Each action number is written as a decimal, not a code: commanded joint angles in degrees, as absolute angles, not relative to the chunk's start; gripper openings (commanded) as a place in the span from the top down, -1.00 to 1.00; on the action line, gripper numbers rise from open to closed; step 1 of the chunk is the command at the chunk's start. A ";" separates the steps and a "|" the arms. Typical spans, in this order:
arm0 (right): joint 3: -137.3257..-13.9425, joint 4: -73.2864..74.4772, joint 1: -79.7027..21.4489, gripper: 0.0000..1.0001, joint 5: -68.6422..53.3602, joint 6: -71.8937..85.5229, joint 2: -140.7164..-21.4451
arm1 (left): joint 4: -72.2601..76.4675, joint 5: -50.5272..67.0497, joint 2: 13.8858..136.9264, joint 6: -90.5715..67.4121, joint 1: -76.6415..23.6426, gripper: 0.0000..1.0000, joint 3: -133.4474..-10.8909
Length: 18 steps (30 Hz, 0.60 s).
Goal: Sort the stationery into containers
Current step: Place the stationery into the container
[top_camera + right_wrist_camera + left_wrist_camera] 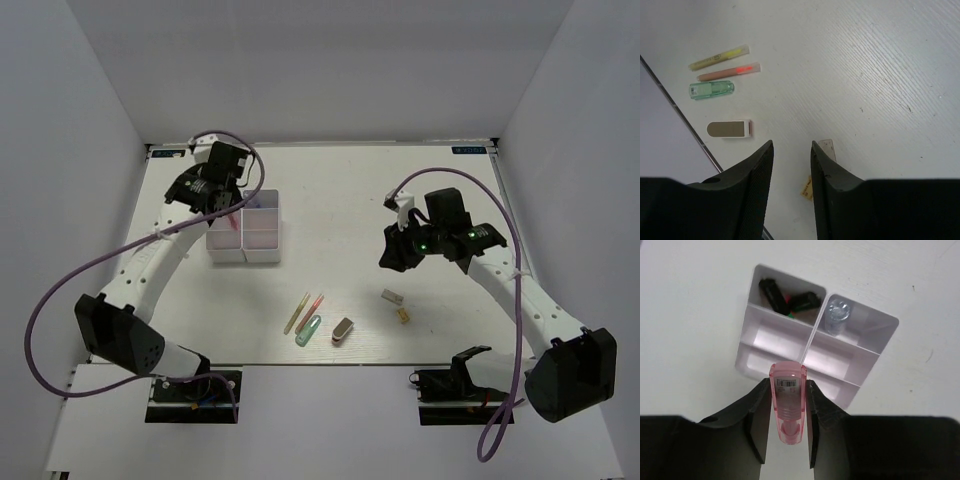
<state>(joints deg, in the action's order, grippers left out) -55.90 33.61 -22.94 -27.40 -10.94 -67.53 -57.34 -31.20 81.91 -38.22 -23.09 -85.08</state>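
My left gripper is shut on a pink capsule and holds it above the white organizer box, also in the top view. Its far compartments hold a green black-capped highlighter and a clear bottle. My right gripper is open and empty above the table. On the table lie a yellow pen, a pink pen, a teal tube, a tan-faced white block, a grey block and a tan block.
In the top view the loose items lie near the table's front edge, between the two arms. The left gripper is over the box at the back left. The right gripper hovers right of centre. White walls enclose the table.
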 commanded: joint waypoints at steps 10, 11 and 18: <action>-55.81 33.05 -22.06 0.22 -30.50 -12.21 -68.64 | -4.15 -26.54 76.90 5.88 -22.94 0.99 -58.28; -55.90 33.39 -22.06 0.22 -31.02 -12.22 -68.90 | -2.04 -26.54 77.25 5.80 -22.50 0.99 -57.92; -55.90 34.19 -21.53 0.19 -32.96 -13.97 -70.84 | 5.70 -23.73 78.75 6.41 -20.22 0.99 -56.00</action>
